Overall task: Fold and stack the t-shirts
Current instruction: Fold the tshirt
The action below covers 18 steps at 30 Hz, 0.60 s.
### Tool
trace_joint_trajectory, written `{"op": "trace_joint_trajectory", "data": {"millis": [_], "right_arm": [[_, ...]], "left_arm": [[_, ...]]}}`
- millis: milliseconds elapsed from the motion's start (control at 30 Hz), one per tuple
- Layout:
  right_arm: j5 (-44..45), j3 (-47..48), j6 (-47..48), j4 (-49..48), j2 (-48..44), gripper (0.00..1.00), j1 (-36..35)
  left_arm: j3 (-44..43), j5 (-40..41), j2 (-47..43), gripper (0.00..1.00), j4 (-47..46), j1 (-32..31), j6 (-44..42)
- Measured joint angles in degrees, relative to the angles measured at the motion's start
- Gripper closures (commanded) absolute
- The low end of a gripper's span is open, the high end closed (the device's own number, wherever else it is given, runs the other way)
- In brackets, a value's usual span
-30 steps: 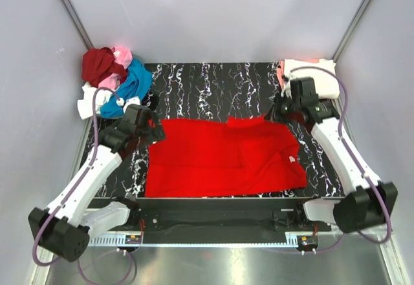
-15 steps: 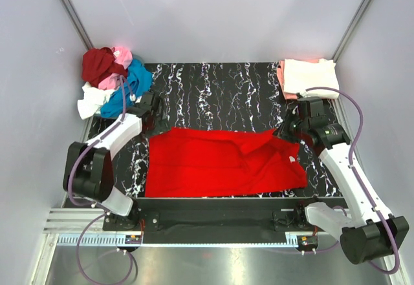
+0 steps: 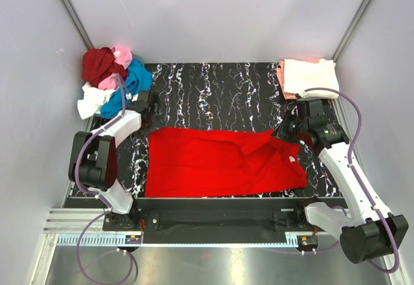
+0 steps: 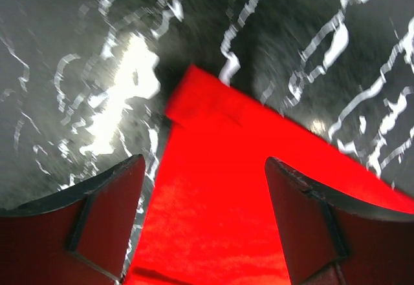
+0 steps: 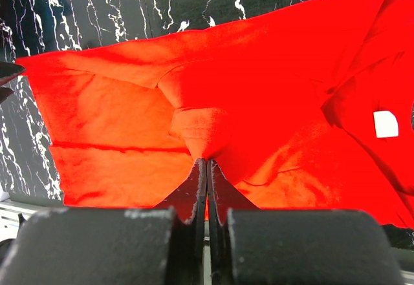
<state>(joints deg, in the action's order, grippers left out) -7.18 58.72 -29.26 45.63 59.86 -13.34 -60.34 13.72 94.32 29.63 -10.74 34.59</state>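
Observation:
A bright red t-shirt (image 3: 220, 162) lies spread on the black marble table (image 3: 213, 91). My left gripper (image 3: 149, 116) is open and hovers over the shirt's far left corner (image 4: 213, 117). Red cloth shows between its fingers (image 4: 103, 214), which hold nothing. My right gripper (image 3: 285, 132) is shut on a pinched fold of the red shirt (image 5: 207, 149) at its far right side, near the sleeve. A pile of dark red (image 3: 98, 64), pink (image 3: 121, 55), blue (image 3: 132, 84) and white (image 3: 90, 99) shirts sits at the back left.
A folded stack sits at the back right corner, with a cream shirt (image 3: 312, 77) on top of a salmon one (image 3: 281, 78). Grey walls close in the table on three sides. The arm bases and a rail run along the near edge.
My left arm has swung to the far left and its gripper now stands open at the shirt's corner. My right gripper has drawn the shirt's far right edge towards the near side.

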Motion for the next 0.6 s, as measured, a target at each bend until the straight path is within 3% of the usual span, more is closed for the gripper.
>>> {"op": "trace_joint_trajectory", "data": {"millis": [600], "right_arm": [[-1.5,-3.7,-0.2,-2.6,1.4,1.0,0.0]], "left_arm": [[-1.7,-0.2,7.2,0.38,-4.3,2.8,1.2]]}}
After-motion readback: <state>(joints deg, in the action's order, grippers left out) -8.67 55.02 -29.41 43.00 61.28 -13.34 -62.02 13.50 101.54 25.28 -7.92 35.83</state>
